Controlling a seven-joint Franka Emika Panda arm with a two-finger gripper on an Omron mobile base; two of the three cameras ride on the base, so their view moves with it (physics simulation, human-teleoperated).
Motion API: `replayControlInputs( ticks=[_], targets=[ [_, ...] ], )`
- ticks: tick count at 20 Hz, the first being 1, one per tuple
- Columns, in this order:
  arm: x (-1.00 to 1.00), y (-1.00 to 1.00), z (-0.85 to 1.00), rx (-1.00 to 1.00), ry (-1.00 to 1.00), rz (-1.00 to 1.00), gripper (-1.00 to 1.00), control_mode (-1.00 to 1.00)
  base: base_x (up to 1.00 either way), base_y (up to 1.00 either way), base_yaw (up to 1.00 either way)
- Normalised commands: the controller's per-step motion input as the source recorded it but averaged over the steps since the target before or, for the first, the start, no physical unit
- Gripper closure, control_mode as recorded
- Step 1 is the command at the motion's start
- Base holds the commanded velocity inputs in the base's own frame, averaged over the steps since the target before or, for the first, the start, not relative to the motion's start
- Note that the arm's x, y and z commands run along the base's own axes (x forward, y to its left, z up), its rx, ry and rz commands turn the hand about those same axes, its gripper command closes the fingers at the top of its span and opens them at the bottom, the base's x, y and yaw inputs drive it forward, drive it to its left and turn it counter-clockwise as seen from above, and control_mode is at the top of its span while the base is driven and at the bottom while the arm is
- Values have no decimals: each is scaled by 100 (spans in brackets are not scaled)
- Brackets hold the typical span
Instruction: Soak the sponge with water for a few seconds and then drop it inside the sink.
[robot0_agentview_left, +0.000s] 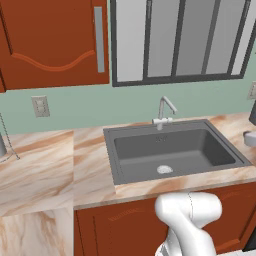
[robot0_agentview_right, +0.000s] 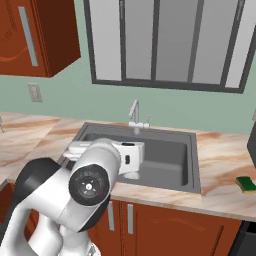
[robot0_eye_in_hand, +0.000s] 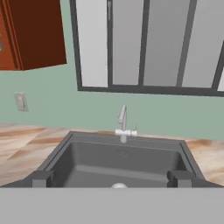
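Sponge place: the sponge (robot0_agentview_right: 246, 184) lies on the counter (robot0_agentview_right: 225, 165) to the right of the sink (robot0_agentview_right: 192, 160), near the counter's front edge and well apart from the basin.
Sponge from hand: the hand (robot0_eye_in_hand: 112, 177) sits in front of the sink and looks straight over it at the tap (robot0_eye_in_hand: 124, 124). The sponge is far off to the hand's right, past the sink's right rim.
Sponge long way: it looks longer from side to side, a bit slanted on the counter. It is too small to say more.
Sponge look: a little block, green on top with a yellow layer under it. It lies flat. Nothing touches it.
Hand: its two dark fingertips (robot0_eye_in_hand: 41, 178) stand wide apart and hold nothing.
Arm: the one white arm (robot0_agentview_right: 90, 185) is bent low in front of the sink, on the left side of the basin in the right base view.
Sink: dark grey, with a round silver drain (robot0_agentview_left: 164, 169) in the bottom.
Water: I see no stream under the tap, so it looks turned off.
Next move, my guess: the hand must swing right, across the sink, and come down over the sponge. The reach is long, so it may bump the sink rim on the way if it goes too low.
Task so far: the sponge is dry and not picked up yet, I think.
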Motion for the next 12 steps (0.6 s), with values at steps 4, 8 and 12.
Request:
replayControlInputs(
  ticks=[4,8,12],
  targets=[
    [16,4,-31,0,0,3,-100,-100,0,0,0],
    [23,13,-35,0,0,4,-100,-100,0,0,0],
    [30,16,-40,0,0,4,-100,-100,0,0,0]
  ],
)
